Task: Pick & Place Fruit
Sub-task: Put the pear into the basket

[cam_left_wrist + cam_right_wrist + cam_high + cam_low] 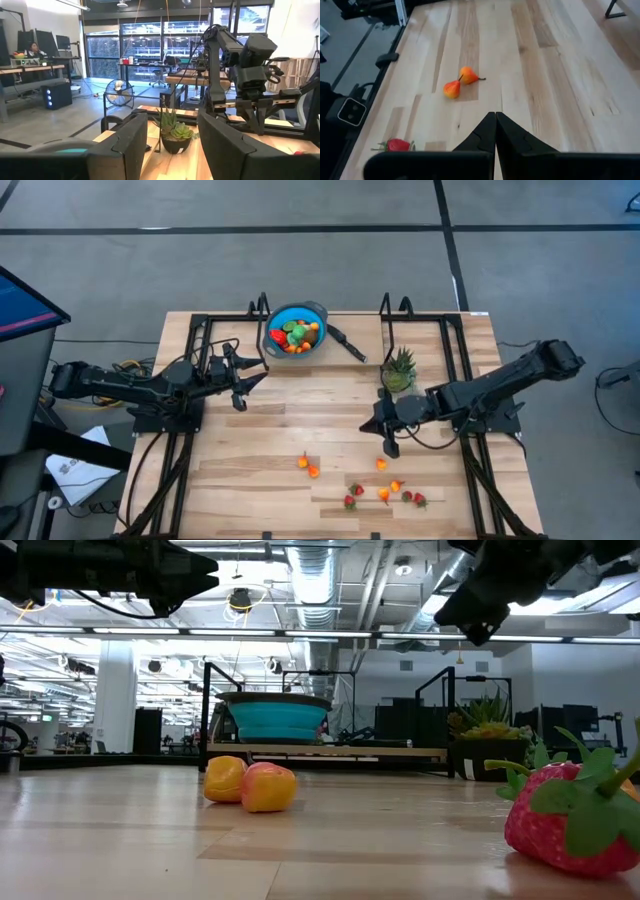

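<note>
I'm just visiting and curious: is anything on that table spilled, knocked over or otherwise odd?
Nothing looks damaged or tipped. The one untidy thing is the small toy fruit scattered loose on the wooden table, near its front edge, while other pieces already sit in the blue bowl at the back. The potted plant stands upright.

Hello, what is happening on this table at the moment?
A two-armed robot is sorting toy fruit. Some already lies in the blue bowl; orange pieces and strawberries lie on the table. The right pincer, shut and empty, hangs over them. The left pincer, open and empty, waits beside the bowl.
</note>
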Robot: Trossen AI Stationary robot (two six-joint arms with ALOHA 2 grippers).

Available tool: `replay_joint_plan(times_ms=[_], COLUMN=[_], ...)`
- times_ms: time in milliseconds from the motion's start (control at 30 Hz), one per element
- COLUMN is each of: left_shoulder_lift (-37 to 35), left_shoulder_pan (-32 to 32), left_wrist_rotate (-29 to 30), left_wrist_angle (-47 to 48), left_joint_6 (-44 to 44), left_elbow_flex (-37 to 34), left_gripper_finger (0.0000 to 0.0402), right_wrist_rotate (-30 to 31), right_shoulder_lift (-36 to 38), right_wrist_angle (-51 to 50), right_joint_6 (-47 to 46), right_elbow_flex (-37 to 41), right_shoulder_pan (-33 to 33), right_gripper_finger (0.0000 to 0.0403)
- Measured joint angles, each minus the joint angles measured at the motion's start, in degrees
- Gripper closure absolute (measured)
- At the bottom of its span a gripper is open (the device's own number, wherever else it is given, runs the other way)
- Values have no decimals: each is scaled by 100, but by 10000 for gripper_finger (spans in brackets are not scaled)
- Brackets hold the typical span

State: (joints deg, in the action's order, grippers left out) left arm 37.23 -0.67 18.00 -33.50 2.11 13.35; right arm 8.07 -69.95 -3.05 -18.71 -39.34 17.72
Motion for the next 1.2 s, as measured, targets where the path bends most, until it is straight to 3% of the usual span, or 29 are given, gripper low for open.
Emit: replay_joint_plan(times_ms=[167,367,667,967,1200], left_shoulder_lift=[-2,-2,-1,-1,0], left_shoulder_pan=[0,0,0,0,-1], left_wrist_rotate=[0,0,0,0,0], left_wrist_angle=[0,0,2,-1,-2], left_joint_6=[0,0,0,38,50], left_elbow_flex=[-1,-1,0,-1,0], left_gripper_finger=[229,229,229,229,229], right_wrist_rotate=[127,124,103,103,84], right_shoulder_lift=[19,282,1498,2357,2170], right_wrist_angle=[-87,-893,-2615,-3790,-3777], right_joint_6=[-86,-333,-265,-2216,-2321], right_elbow_flex=[3,10,3,3,2], right_shoulder_pan=[192,402,402,402,402], right_gripper_finger=[402,402,403,403,403])
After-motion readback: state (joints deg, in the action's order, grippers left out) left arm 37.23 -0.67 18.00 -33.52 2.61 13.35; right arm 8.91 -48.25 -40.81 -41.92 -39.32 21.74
